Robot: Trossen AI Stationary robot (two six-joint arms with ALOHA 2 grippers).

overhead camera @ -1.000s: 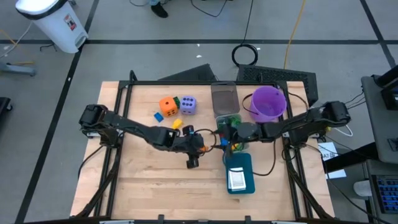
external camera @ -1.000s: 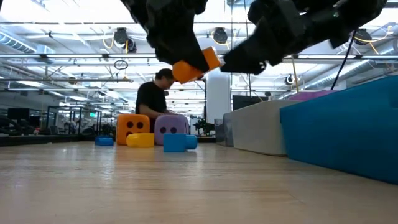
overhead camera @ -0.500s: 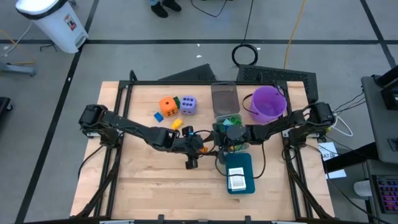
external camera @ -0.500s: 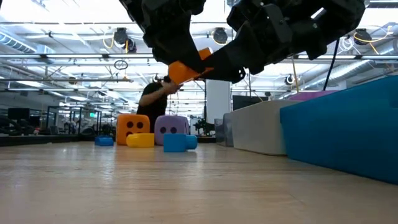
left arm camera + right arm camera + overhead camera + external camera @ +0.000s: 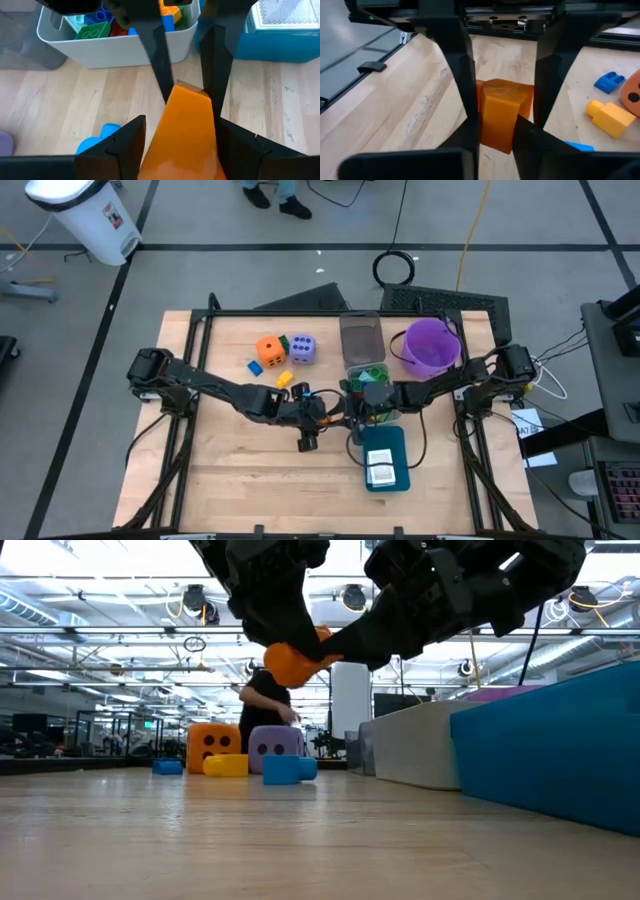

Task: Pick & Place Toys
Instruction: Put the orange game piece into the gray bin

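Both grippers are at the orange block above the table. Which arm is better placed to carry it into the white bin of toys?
Probably the right. Its gripper already closes on the orange block, and the bin lies on its side. The left gripper also grips the block.

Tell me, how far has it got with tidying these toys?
Partway. Some blocks already lie in the white bin. An orange block is in the air over the table, with the left gripper and right gripper both closed on it, like a handover. The orange die, lavender die and a few blocks remain on the table.
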